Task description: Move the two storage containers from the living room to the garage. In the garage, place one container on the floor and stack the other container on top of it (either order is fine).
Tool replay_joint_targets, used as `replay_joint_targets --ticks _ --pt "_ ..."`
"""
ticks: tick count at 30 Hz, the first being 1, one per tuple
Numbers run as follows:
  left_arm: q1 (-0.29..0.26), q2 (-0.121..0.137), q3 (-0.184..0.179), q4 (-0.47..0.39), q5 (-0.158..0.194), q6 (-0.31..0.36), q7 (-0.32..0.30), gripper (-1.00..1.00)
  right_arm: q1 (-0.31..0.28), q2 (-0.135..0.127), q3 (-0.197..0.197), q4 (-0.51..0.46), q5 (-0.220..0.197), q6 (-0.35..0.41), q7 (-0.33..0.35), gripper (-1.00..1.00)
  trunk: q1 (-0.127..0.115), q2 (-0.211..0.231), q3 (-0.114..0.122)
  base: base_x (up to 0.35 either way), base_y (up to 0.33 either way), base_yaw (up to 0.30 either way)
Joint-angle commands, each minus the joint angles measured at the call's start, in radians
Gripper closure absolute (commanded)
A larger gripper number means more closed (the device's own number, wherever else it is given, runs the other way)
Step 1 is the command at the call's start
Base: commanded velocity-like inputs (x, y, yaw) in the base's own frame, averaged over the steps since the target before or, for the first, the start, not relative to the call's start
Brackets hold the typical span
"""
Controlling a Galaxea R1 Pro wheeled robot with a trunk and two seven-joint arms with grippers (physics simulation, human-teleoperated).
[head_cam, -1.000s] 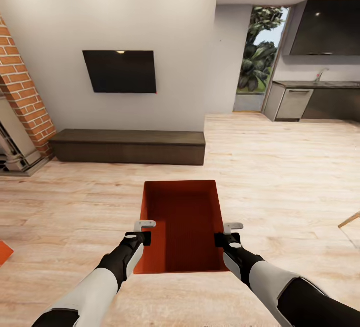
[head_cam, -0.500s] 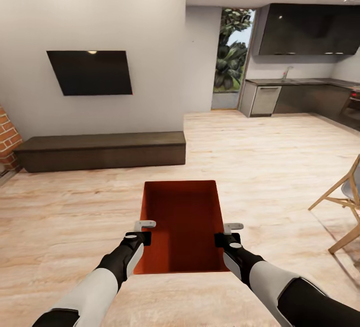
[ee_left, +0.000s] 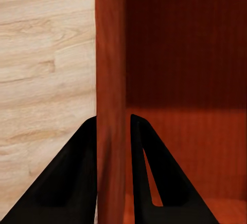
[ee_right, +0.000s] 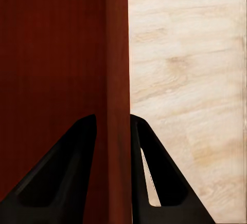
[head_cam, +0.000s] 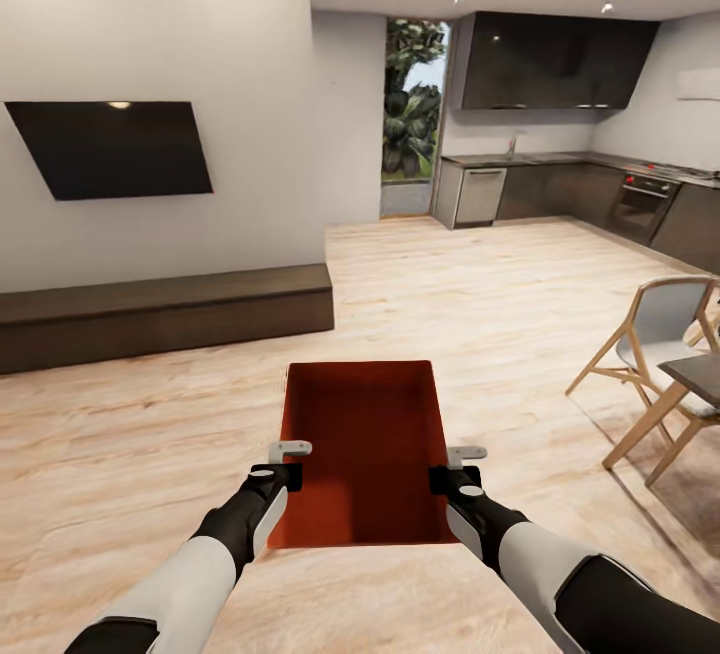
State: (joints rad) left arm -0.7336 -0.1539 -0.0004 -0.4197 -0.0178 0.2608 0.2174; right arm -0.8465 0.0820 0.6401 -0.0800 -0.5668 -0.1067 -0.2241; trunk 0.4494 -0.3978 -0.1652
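One orange-red storage container (head_cam: 365, 449) is carried in front of the trunk, clear of the wood-plank floor (head_cam: 480, 334), one long wall to each arm. The left gripper (head_cam: 287, 464) is clamped on the left wall near its near end; in the left wrist view its fingers (ee_left: 77, 178) are seen pinching the thin wall, one inside, one outside. The right gripper (head_cam: 458, 467) is set the same way on the right wall, fingers (ee_right: 62, 178) pinching from both faces. A grip on opposite walls is judged to keep the box level and its open top up for transport. The long axis runs straight away from the robot, short end forward. Beyond it a long dark low cabinet (head_cam: 160, 309) lies under a wall-mounted screen (head_cam: 110, 147). To the right stands a wooden chair (head_cam: 650, 334); farthest off, a dark kitchen (head_cam: 560, 184) and a glazed opening (head_cam: 410, 114). The garage is not yet reached.
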Motion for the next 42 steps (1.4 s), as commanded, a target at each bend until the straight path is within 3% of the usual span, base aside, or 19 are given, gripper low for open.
replay_joint_targets --ticks 1,42 --pt "0.000 0.001 -0.001 0.021 -0.008 0.008 0.010 1.00 -0.002 0.001 -0.031 -0.003 0.005 -0.034 -0.003 1.00 0.001 -0.002 -0.002 0.000 0.000 -0.289" --pt "0.000 0.000 -0.001 0.021 -0.008 0.008 0.010 1.00 -0.002 0.001 -0.031 -0.003 0.004 -0.035 -0.003 1.00 0.001 -0.002 -0.002 0.000 0.000 -0.289"
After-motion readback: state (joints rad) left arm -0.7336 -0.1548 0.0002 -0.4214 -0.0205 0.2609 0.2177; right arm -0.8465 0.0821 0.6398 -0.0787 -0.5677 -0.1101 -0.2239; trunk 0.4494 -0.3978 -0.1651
